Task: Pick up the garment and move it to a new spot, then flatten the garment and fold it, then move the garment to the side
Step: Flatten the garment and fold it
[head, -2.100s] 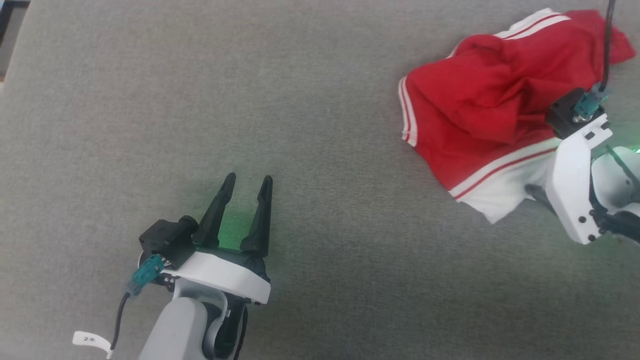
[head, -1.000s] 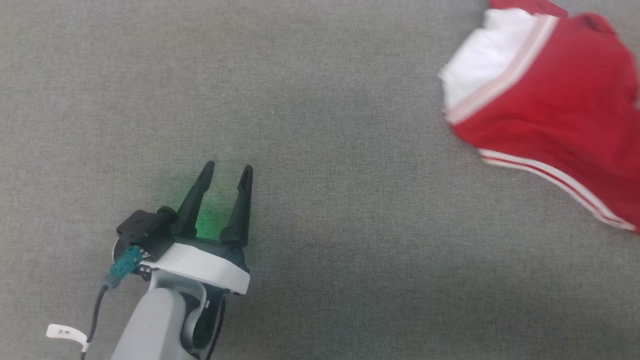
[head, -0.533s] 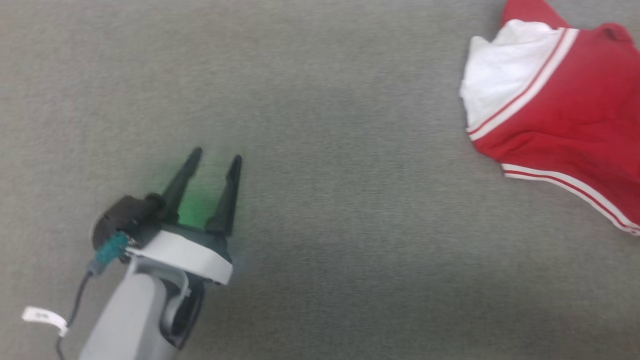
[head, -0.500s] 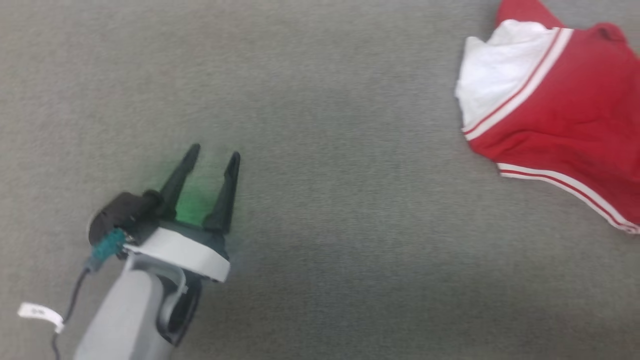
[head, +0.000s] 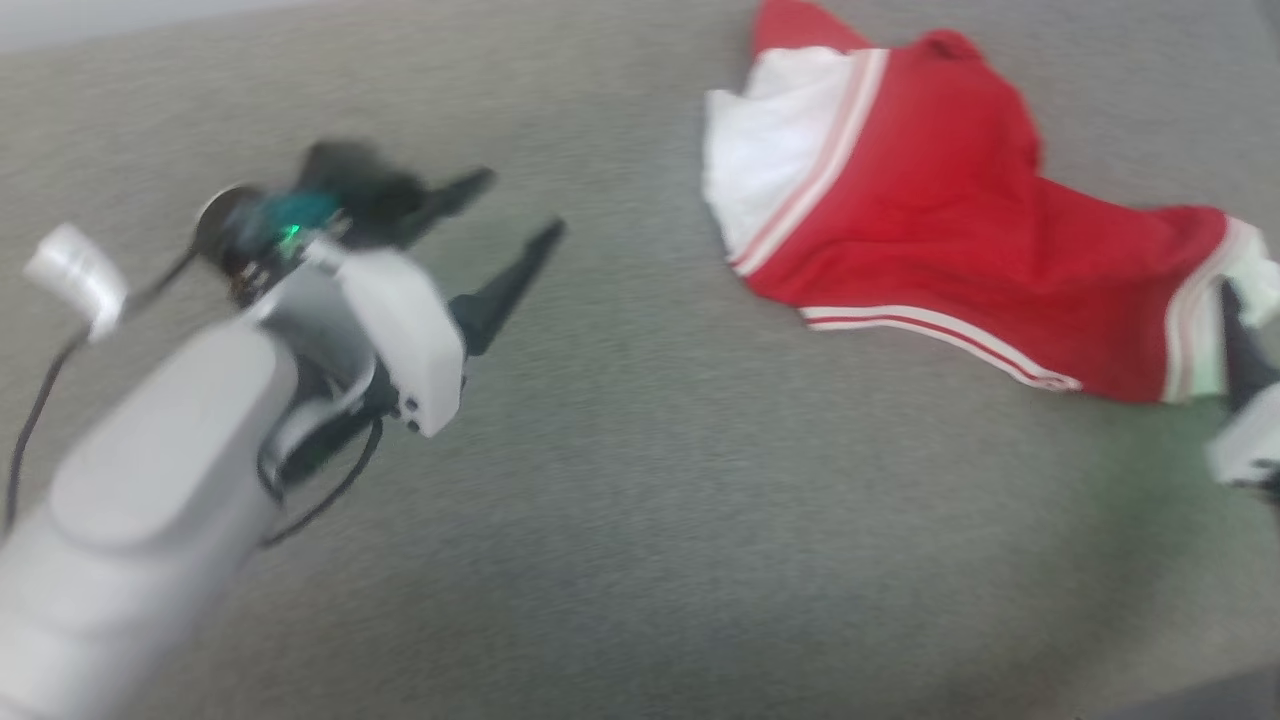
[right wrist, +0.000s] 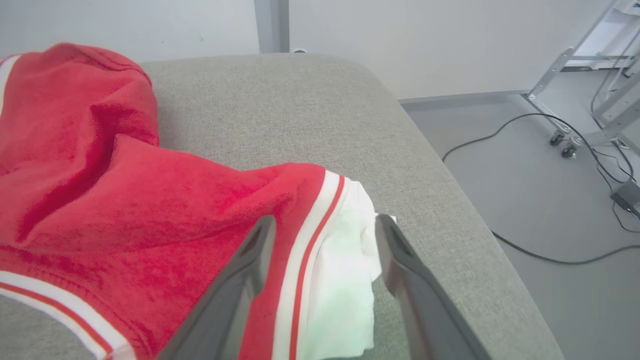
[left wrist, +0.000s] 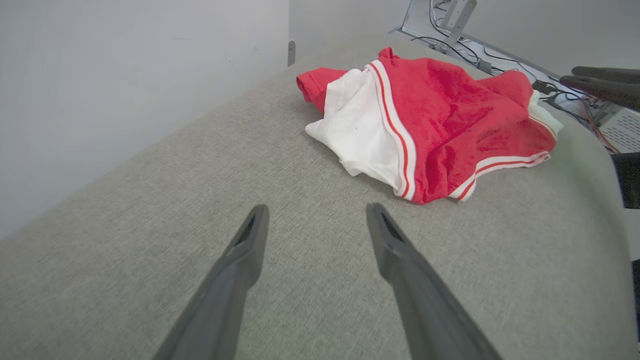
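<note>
The left gripper [head: 522, 203] was found with its two long dark fingers spread apart and nothing held between them; the bare grey woven upholstered surface [left wrist: 150, 200] was visible in the gap. The bright red soft cloth garment [left wrist: 450, 115], with double white stripe trim and a white lining, was located ahead of the left fingertips and slightly to their right, well apart from them. It was lying crumpled on the same surface. Its white lining patch was turned up at the end nearer the left gripper. The right gripper [right wrist: 326, 221] was likewise found with its fingers spread. The opposite corner of the garment, comprising a striped hem and a fold of white lining, was positioned between the right fingers, near their tips. Whether those fingers were touching the cloth could not be determined. Beyond the right fingertips the rounded edge of the surface was seen, and past it a grey floor [right wrist: 525, 200].
</note>
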